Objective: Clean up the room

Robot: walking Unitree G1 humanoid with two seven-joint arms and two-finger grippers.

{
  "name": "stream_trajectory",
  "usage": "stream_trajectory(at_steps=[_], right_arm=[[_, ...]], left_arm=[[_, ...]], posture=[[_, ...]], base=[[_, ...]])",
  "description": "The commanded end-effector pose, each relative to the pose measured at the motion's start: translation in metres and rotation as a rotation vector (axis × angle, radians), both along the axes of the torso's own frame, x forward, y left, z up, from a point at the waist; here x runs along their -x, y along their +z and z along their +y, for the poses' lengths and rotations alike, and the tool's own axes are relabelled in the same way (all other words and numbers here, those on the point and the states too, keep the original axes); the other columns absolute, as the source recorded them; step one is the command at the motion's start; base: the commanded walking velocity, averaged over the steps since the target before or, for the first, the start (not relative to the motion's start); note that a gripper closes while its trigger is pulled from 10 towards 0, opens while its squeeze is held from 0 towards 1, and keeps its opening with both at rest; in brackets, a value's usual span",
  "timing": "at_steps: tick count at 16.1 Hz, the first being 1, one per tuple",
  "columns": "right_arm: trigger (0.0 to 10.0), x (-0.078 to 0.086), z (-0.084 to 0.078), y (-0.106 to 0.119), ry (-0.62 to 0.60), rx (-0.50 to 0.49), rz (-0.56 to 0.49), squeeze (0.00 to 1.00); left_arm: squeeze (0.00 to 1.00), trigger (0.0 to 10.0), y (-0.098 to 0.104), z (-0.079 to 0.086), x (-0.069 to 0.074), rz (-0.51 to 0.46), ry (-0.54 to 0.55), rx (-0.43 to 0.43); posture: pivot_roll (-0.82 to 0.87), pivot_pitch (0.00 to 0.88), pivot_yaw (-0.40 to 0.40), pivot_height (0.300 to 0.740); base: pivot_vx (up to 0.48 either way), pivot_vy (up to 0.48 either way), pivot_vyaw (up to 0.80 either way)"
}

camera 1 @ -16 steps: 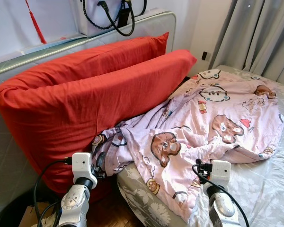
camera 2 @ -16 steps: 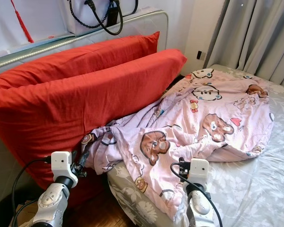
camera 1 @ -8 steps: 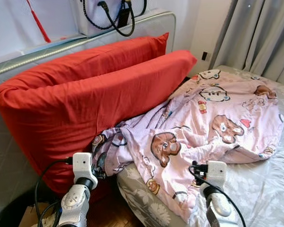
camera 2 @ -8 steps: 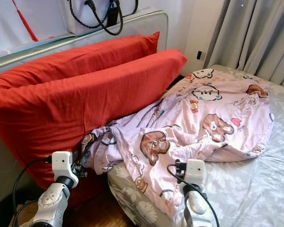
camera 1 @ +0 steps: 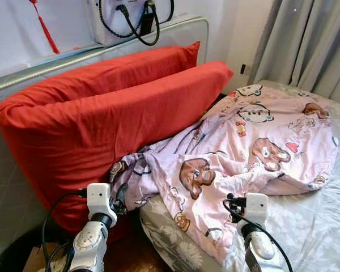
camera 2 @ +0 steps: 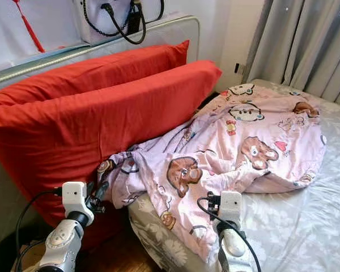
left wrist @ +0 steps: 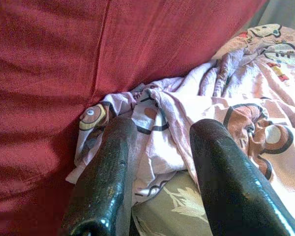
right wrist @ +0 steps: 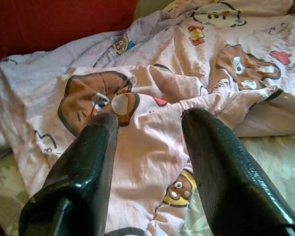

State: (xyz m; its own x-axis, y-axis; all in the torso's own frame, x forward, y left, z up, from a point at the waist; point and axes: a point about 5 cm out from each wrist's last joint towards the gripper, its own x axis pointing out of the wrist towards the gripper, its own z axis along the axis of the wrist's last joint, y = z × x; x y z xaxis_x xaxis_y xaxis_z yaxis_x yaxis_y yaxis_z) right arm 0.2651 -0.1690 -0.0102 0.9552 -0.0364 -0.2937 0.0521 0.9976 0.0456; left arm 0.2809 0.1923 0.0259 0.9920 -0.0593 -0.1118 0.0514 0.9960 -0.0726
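A pink blanket [camera 1: 255,136] printed with cartoon bears lies crumpled across the grey floral bed [camera 1: 306,226]. One corner of it hangs off the bed's near edge. One big red pillow [camera 1: 102,119], folded double, leans against the padded headboard [camera 1: 22,76] on the left. My left gripper [left wrist: 164,125] is open and low beside the bed. It faces the blanket's bunched corner [left wrist: 152,113] where that meets the pillow. Over the blanket's near edge my right gripper [right wrist: 153,118] is also open, with a brown bear print [right wrist: 88,101] just ahead of its fingers and nothing held.
A white handbag with black straps [camera 1: 127,17] sits on top of the headboard, with a red tassel [camera 1: 42,25] hanging on the wall beside it. Grey curtains [camera 1: 306,45] close off the right. Dark wooden floor [camera 1: 130,255] shows between pillow and bed.
My right arm has shifted a little to the left along the blanket's near edge. The left arm stays where it was. The camera has moved slightly.
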Motion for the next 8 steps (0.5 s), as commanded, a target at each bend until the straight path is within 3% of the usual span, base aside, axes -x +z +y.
stream_trajectory(at_steps=[1,8], right_arm=[[10.0,0.0007,0.0007,-0.0012,0.011,0.005,0.010,0.00],[10.0,0.0011,0.0031,-0.0027,0.017,0.005,0.025,0.00]], left_arm=[[0.00,10.0,0.0008,0.0007,-0.0015,0.005,-0.008,-0.006],[0.00,10.0,0.0023,-0.0007,-0.0044,0.004,-0.011,-0.004]], posture=[[0.06,0.000,-0.002,0.690],[0.06,0.000,-0.003,0.690]], base=[[0.000,0.000,0.00],[0.000,0.000,0.00]])
